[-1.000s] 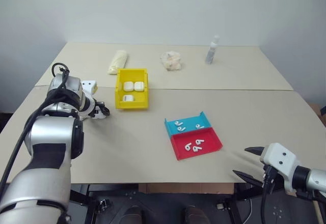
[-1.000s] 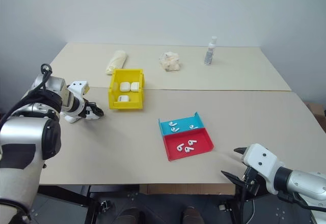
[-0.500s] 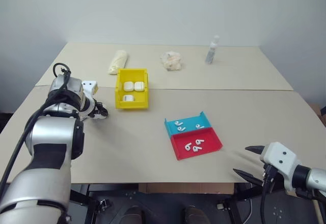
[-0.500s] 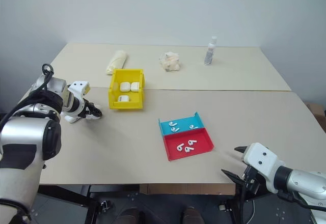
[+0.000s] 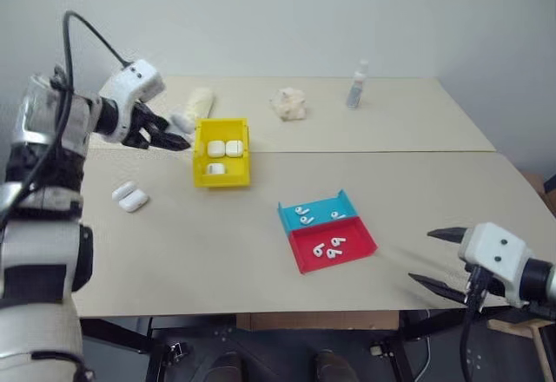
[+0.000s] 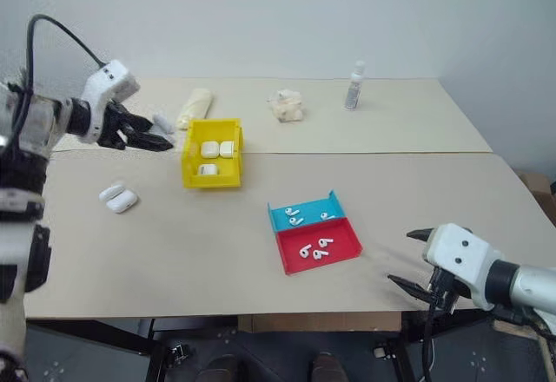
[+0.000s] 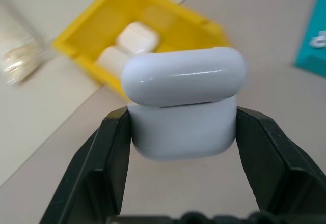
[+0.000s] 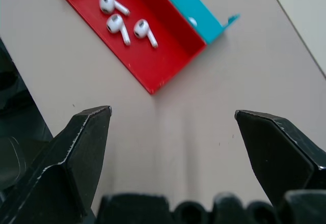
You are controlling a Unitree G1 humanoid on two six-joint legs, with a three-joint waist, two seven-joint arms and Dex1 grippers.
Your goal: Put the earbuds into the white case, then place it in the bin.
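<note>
- The left gripper is up in the air beside the yellow bin, its fingers clamped on either side of a white case.
- That case has its lid sitting slightly proud of the body, a thin dark seam showing; whether it is fully snapped down, I cannot tell.
- In the left wrist view the held case hangs above the bench, with the bin just beyond it.
- Inside the bin: three more white cases, two side by side toward the back, one nearer the front.
- Over on the robot's left, two loose cases lie touching each other on the bench, well apart from the bin.
- The blue-and-red tray sits mid-bench; earbuds lie in the red half, and more in the blue half.
- The right gripper hovers near the bench's front edge, fingers spread wide with nothing between them, the tray ahead of it in the right wrist view.
- Along the far side: a pale wrapped packet, a crumpled bag and a small bottle.
</note>
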